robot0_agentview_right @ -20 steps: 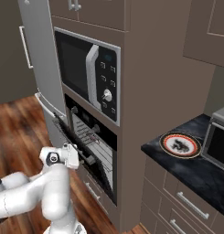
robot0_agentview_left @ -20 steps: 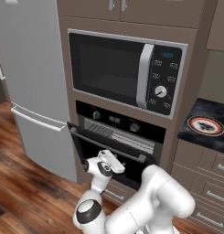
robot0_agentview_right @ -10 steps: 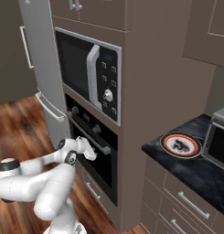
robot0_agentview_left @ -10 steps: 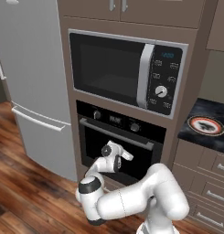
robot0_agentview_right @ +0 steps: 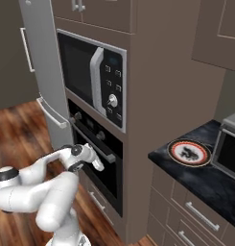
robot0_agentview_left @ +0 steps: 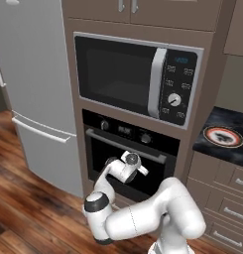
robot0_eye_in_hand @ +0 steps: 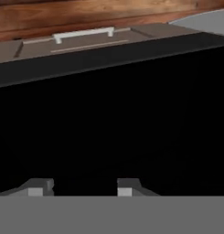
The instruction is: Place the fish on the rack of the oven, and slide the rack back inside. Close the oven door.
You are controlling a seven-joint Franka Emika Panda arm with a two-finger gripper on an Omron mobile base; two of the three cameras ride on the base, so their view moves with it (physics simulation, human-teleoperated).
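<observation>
**Oven door up, pincer at the glass**

Oven door (robot0_agentview_left: pixel 127 166) stood upright and shut against the oven (robot0_agentview_left: pixel 134 133), silver bar handle (robot0_agentview_left: pixel 124 146) running across its top. Pincer (robot0_agentview_left: pixel 141 170) sat right in front of the door glass, below the handle, at 6 o'clock from the control strip knobs. In the right base view the pincer (robot0_agentview_right: pixel 96 163) was beside the handle's near end; whether it touched the door, cannot tell. In the hand view the two fingertips (robot0_eye_in_hand: pixel 39 187) showed apart with a gap between them, nothing visible in the gap, black glass (robot0_eye_in_hand: pixel 113 119) ahead. A drawer front with a silver pull (robot0_eye_in_hand: pixel 83 33) lay at 12 o'clock in that view, wood floor (robot0_eye_in_hand: pixel 86 11) beyond.

Microwave (robot0_agentview_left: pixel 138 77) sat directly above the oven. Fridge (robot0_agentview_left: pixel 36 89) at 9 o'clock from it. Plate (robot0_agentview_left: pixel 222 136) with a dark fish-like shape (robot0_agentview_right: pixel 188 153) on it rested on the black countertop (robot0_agentview_right: pixel 205 180) at 3 o'clock from the oven, well apart from the pincer. Rack was hidden behind the shut door.
</observation>
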